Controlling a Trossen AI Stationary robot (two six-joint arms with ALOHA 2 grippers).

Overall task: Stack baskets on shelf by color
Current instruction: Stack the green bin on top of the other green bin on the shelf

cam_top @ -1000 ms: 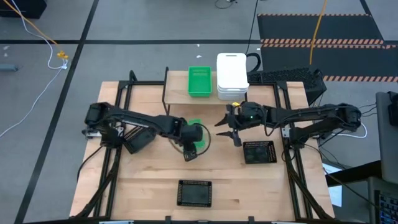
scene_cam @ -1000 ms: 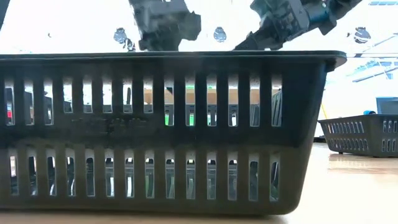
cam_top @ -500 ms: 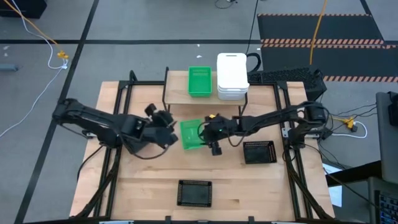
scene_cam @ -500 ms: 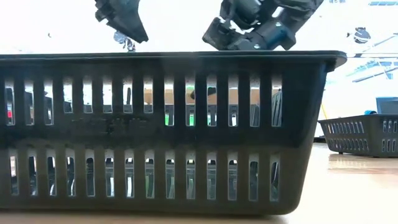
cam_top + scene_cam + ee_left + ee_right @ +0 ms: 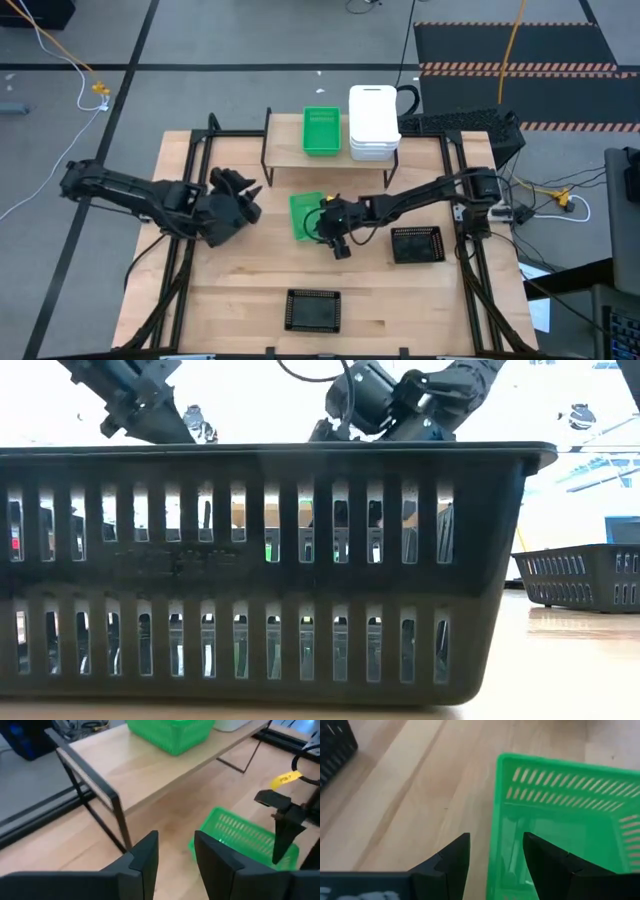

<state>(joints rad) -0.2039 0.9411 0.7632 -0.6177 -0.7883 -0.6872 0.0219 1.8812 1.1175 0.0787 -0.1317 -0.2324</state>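
High view is showing the right gripper (image 5: pixel 333 228) reaching in over the table to the near-right edge of the loose green basket (image 5: pixel 306 216), which is lying on the tabletop just in front of the shelf (image 5: pixel 284 146). From the right wrist view, its fingers (image 5: pixel 452 857) are standing apart with the basket's rim wall lined up in the gap between them; nothing is being clamped yet, so this is looking like a rim grasp being set up, since a thin mesh wall is the easiest part of such a tray to pinch.

On the shelf, 1 green basket (image 5: pixel 321 131) is sitting at the middle and a stack of white baskets (image 5: pixel 373 123) is occupying the right end, so each colour is getting its own spot and the loose green basket probably belongs on the green one. The shelf's left end is bare, likely being kept for the black ones.

3 black baskets are waiting on the table: 1 (image 5: pixel 416 243) beside the right arm, 1 partly under the left arm and 1 (image 5: pixel 313 309) toward the front edge, well apart from the shelf.

The left gripper (image 5: pixel 232 186) is hanging over the table's left side, near the shelf's left legs, its fingers (image 5: pixel 145 861) parted and holding nothing, seemingly keeping out of the right arm's way.
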